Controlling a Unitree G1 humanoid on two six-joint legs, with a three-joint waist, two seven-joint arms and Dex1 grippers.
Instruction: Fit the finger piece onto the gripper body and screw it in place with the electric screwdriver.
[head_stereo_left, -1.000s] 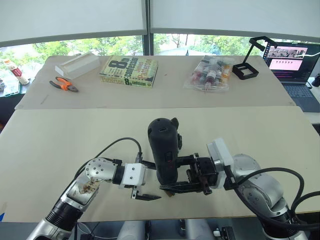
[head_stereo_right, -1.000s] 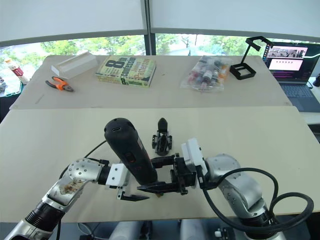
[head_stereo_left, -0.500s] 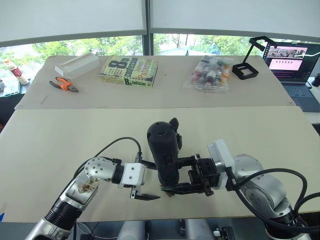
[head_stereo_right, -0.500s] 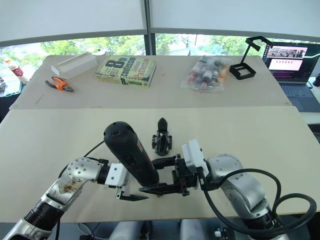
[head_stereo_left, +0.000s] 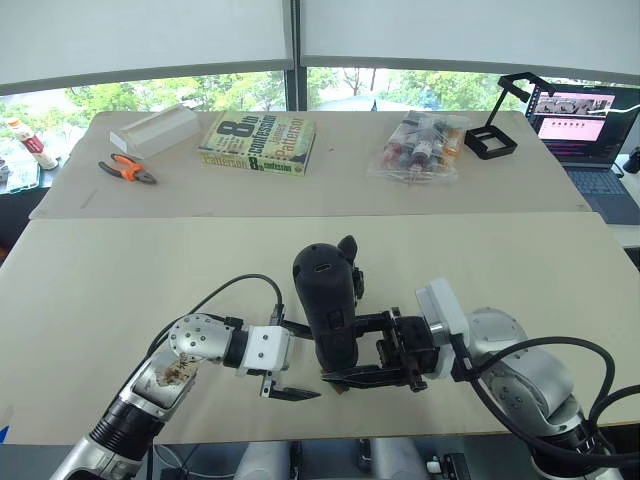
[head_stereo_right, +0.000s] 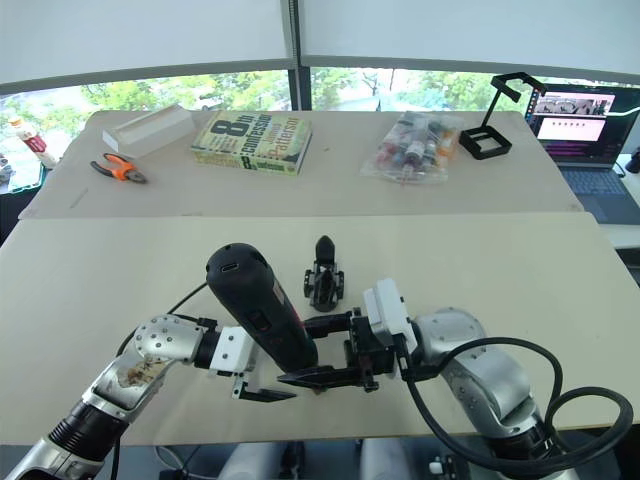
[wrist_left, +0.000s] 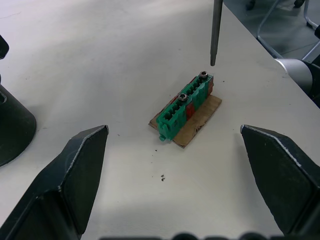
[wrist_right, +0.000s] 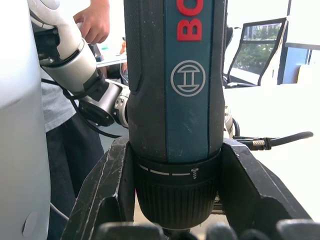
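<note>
Left gripper (head_stereo_left: 285, 362) hangs low over the near table (head_stereo_left: 90, 300) with its fingers spread wide and empty; its wrist view shows a small green block (wrist_left: 183, 106) carrying two screws, resting on a scrap of card, between the fingertips.

Electric screwdriver (head_stereo_right: 258, 312) stands near-upright at centre, clamped low on its barrel by the right gripper (head_stereo_right: 330, 364). The thin metal bit (wrist_left: 216, 30) ends just above the block's far screw, not touching. Judged: the tool is thick, rigid and top-heavy, so the low hold near the collar looks sound but liable to tip; the bit is slender and would suffer from side load.

Gripper body (head_stereo_right: 324, 272) sits on the table just beyond the screwdriver, finger upright. Judged light, stiff plastic; best taken by its round base. The finger piece could not be located.

Writing: red letters "BO" and a ringed emblem on the barrel; the book (head_stereo_left: 258, 142) at far left reads "8th Confession", "Patterson".
</note>
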